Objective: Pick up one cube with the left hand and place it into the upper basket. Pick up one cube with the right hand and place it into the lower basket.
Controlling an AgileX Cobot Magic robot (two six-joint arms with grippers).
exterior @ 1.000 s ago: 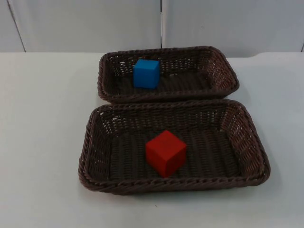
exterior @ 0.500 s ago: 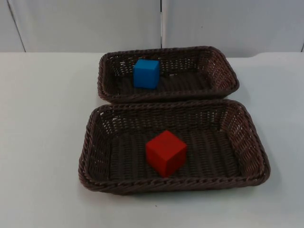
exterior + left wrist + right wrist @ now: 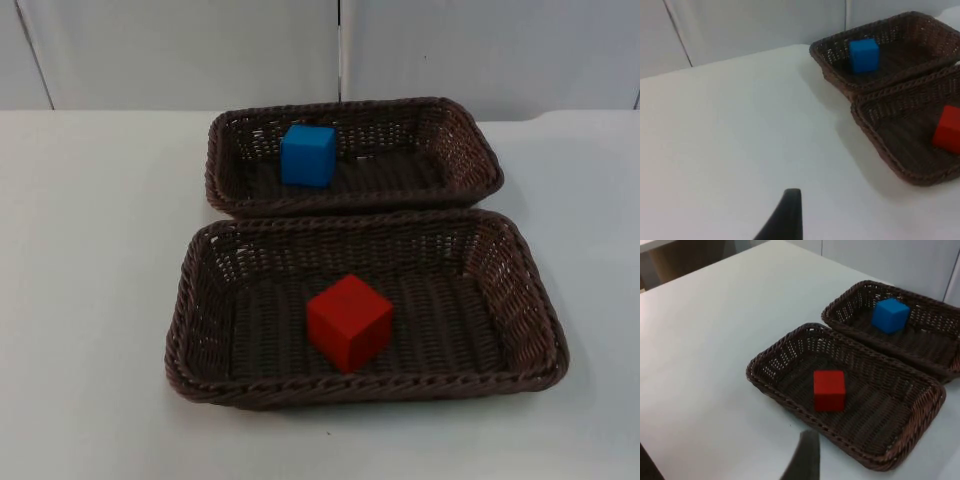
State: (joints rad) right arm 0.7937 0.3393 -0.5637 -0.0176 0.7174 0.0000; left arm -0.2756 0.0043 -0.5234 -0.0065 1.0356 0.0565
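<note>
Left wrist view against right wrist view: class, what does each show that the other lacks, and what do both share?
Left wrist view: the left gripper over bare table, off to the side of the baskets; the lower basket is cut off at the frame edge.
Right wrist view: the right gripper beside the lower basket's rim, and that basket seen whole.
Shared: the blue cube lying in the upper basket, the red cube in the lower one.

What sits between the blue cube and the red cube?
In the top view, the blue cube and red cube are separated by the upper basket's near rim and the lower basket's far rim.
</note>
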